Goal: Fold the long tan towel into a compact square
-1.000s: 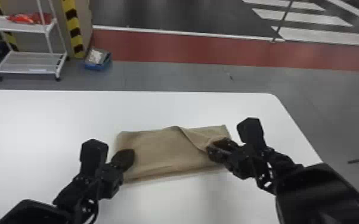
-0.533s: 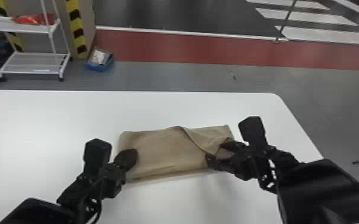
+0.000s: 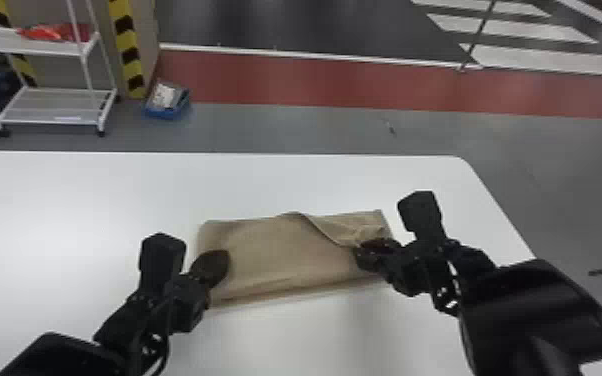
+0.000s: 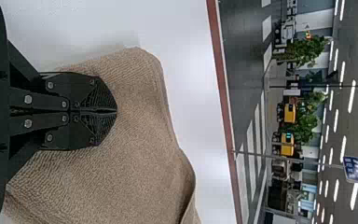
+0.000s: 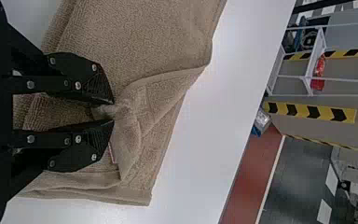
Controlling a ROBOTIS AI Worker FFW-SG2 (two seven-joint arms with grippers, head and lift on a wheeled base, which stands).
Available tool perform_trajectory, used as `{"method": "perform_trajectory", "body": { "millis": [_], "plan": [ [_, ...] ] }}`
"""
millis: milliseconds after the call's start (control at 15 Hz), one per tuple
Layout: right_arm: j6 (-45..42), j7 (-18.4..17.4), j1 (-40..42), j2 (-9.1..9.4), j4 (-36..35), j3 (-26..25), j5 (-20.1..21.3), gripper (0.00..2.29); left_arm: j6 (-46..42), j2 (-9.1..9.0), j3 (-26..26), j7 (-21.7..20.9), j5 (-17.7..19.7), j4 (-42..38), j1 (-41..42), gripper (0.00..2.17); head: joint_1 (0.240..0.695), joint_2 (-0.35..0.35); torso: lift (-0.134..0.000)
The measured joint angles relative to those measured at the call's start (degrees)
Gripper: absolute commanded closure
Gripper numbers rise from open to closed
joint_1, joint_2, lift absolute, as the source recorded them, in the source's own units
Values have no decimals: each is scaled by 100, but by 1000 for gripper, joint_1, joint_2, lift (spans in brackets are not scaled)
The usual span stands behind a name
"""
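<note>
Crosswise on the white tabletop [image 3: 90, 200], the tan towel [image 3: 285, 255] is laid out as a folded oblong, its long sides running from left to right and its near edge slanted a little, so that the right end of that edge lies farther off. The left end is covered in part by the left hand [image 3: 219, 265], which is closed, its two fingers pressed together; in its wrist view the hand [image 4: 116, 111] is seen against the ribbed cloth, with no fold visible between the tips. At the right end, the right hand [image 3: 362, 253] is placed on the towel, and by it a pinch of cloth is gripped: in its wrist view a bunched bit is held between the tips of the hand [image 5: 113, 112], which are kept slightly apart by it. From that pinch, creases are spread through the cloth, and a loose flap is formed over the right part, its edge drawn diagonally from the far side toward the right hand. The far right corner is left flat on the tabletop. Beyond the tabletop, at the far left, a white rack [image 3: 47, 122] is seen with a red bundle [image 3: 50, 33] set on its upper shelf, and a blue box [image 3: 165, 111] is placed on the floor [image 3: 290, 130] just to its right.
</note>
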Motion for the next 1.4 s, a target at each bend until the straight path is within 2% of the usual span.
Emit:
{"method": "perform_trajectory", "body": {
  "millis": [333,400,467,600,667,800,1000,1200,1400],
  "plan": [
    [-378,-367,-341,32,478,-1,-58,890,-37,0,17,-5,0,41,-9,1997,695,-172,-123],
    [-608,-456,-492,40,722,-1,-80,778,-48,0,17,-6,0,66,-15,1997,695,-172,-123],
    [-839,-526,-623,49,953,-3,-95,502,-51,0,17,-3,0,66,-20,1997,695,-172,-123],
    [-1286,-571,-899,69,1435,-60,-151,454,-53,0,18,0,0,82,-27,1997,695,-172,-123],
    [-1388,-575,-972,72,1562,-120,-191,259,-53,2,19,0,0,82,-27,1997,695,-174,-123],
    [-1468,-516,-969,68,1614,-377,-429,76,-53,3,24,0,-4,82,-29,1997,695,-184,-123],
    [-856,-334,-665,-7,1127,-769,-787,87,-63,1,6,0,-7,123,-57,1997,695,-212,-123],
    [-159,-266,-463,-76,799,-942,-1006,134,-79,0,-15,-20,0,173,-96,1997,695,-236,-123],
    [-4,-533,-621,-86,870,-973,-992,134,-78,3,-48,-29,0,186,-121,1997,695,-248,-123]
  ]
}}
